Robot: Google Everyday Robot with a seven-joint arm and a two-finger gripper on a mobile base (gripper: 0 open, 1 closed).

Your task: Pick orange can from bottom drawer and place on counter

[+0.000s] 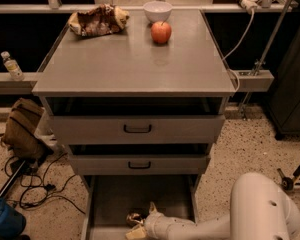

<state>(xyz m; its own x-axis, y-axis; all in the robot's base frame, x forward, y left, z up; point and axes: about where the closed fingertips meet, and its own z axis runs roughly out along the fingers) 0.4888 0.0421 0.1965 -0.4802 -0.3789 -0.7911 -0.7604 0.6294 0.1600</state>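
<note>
A speckled floor surrounds a grey metal cabinet. Its wide matte grey top surface (pixel 120 69) carries three things toward the 12 o'clock edge: a crinkled brown-yellow snack bag (pixel 96 20), a round white bowl (pixel 157 10) and a round red-orange apple (pixel 161 32) just in front of the bowl.

Under two upper drawers with black handles (pixel 137 129), the deep plain grey bottom drawer (pixel 120 194) stands open. The white robot arm (pixel 260 209) reaches in from 3 o'clock across the drawer's right wall. Its gripper (pixel 142 220) sits low in the tray.

The pale fingers (pixel 152 207) are spread apart, one at 1 o'clock of the small dented gold-orange drink can (pixel 134 217) and the other at 6 o'clock. The can lies on the drawer floor between them; whether they touch it cannot be told.

At the cabinet's 9 o'clock are a clear plastic bottle (pixel 12 66) on a ledge and a brown cloth bag (pixel 22 126) with black cables (pixel 35 184) on the floor.
</note>
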